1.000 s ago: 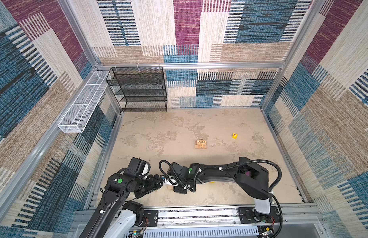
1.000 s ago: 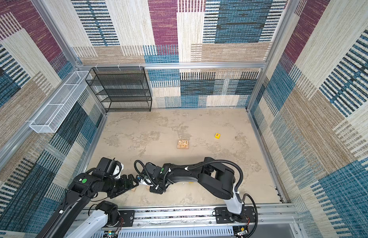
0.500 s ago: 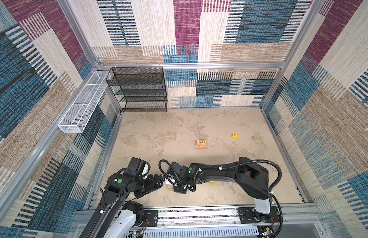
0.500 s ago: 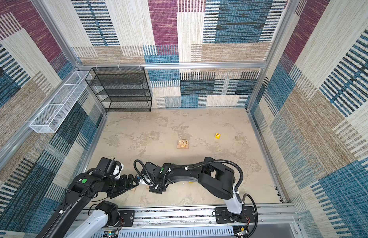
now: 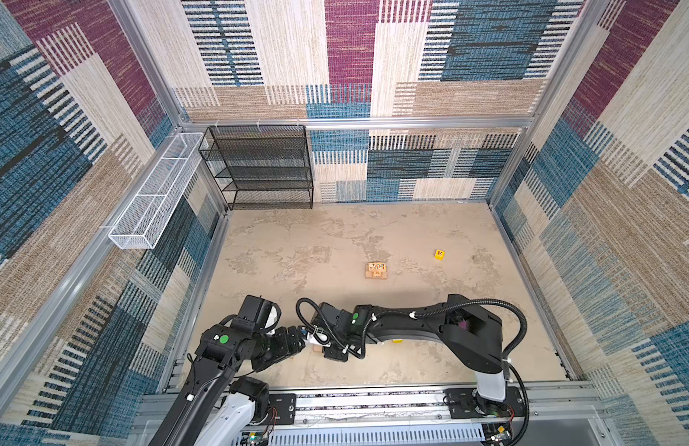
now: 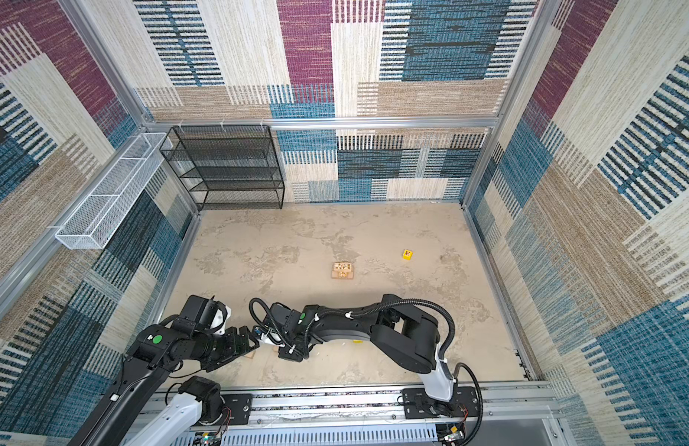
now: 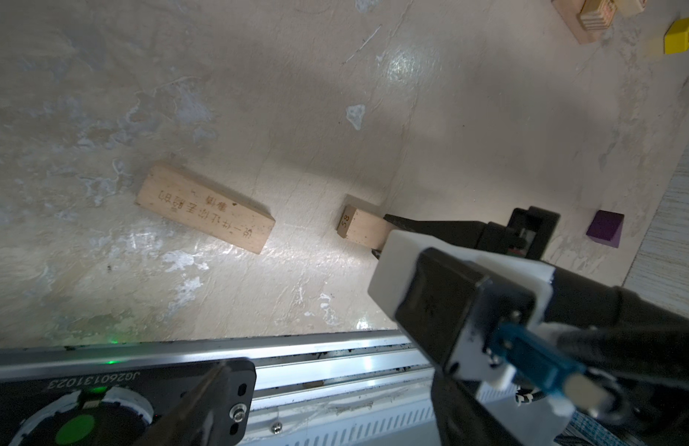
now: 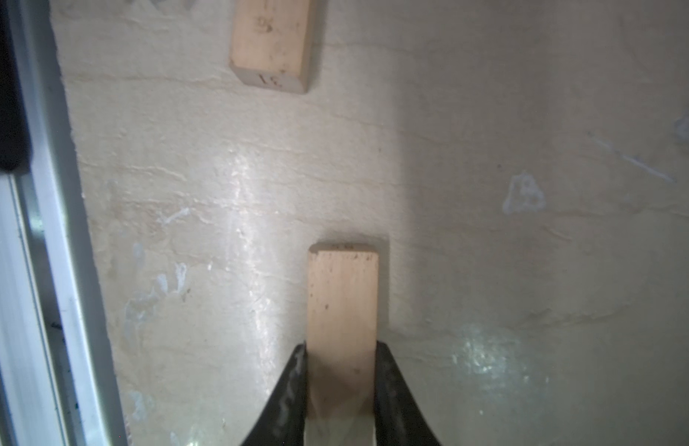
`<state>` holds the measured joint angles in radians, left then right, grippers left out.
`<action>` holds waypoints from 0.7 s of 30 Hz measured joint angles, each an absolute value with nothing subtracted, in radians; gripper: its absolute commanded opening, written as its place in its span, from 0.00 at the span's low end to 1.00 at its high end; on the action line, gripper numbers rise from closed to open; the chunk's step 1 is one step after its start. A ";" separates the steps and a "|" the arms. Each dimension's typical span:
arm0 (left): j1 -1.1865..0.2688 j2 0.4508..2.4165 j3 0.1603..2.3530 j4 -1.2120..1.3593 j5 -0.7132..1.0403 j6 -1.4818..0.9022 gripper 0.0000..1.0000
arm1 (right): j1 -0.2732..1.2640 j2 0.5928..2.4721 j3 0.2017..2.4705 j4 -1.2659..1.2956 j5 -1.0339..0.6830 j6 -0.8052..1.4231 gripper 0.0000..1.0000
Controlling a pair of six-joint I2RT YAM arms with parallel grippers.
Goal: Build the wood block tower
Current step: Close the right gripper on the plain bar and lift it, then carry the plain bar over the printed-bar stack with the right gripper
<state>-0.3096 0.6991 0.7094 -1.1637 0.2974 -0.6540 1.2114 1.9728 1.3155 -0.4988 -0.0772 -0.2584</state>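
At the near edge of the counter (image 5: 412,370), left of its middle, the right fingers (image 8: 292,386) were closed on the long sides of a tan plank (image 8: 341,301), gripping one end so that most of it stuck out ahead; it lay flat and very low, and whether it touched the counter could not be told. The left fingers (image 5: 293,345) hung just beside the right arm's wrist with nothing seen in them; they were open. A second plank (image 7: 204,218), print upward, lay flat near the held one, apart from it. A scrap of yellow (image 5: 396,340) peeped from under the right arm, probably one cube, and the purple wedge (image 7: 605,228) sat alone on the counter past that arm's wrist, hidden in both top views. Near the counter's middle stood the start of the tower (image 5: 376,270): a low stack of tan planks, too small to count. The other yellow cube (image 5: 439,254) sat beyond it towards the right edge, well apart. The build looked less than half done: a base was begun, while two planks, both cubes and the wedge were left to place. At the far left corner the black mesh rack (image 5: 261,166) showed nothing on its shelves, and the white wire basket (image 5: 142,208) on the left wall showed nothing inside.
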 measured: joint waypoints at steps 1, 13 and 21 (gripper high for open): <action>-0.310 0.699 0.709 -1.164 0.297 -0.654 0.87 | 1.211 1.973 1.316 -0.499 -0.076 -0.257 0.00; -0.308 0.682 0.710 -1.163 0.297 -0.654 0.86 | 1.211 1.918 1.284 -0.488 -0.024 -0.224 0.00; -0.308 0.692 0.792 -1.164 0.286 -0.653 0.86 | 1.211 1.803 1.211 -0.433 0.107 -0.177 0.00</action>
<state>-0.3084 0.6922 0.7918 -1.1637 0.2855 -0.6525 1.2106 1.8027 1.2106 -0.4328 0.1074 -0.1768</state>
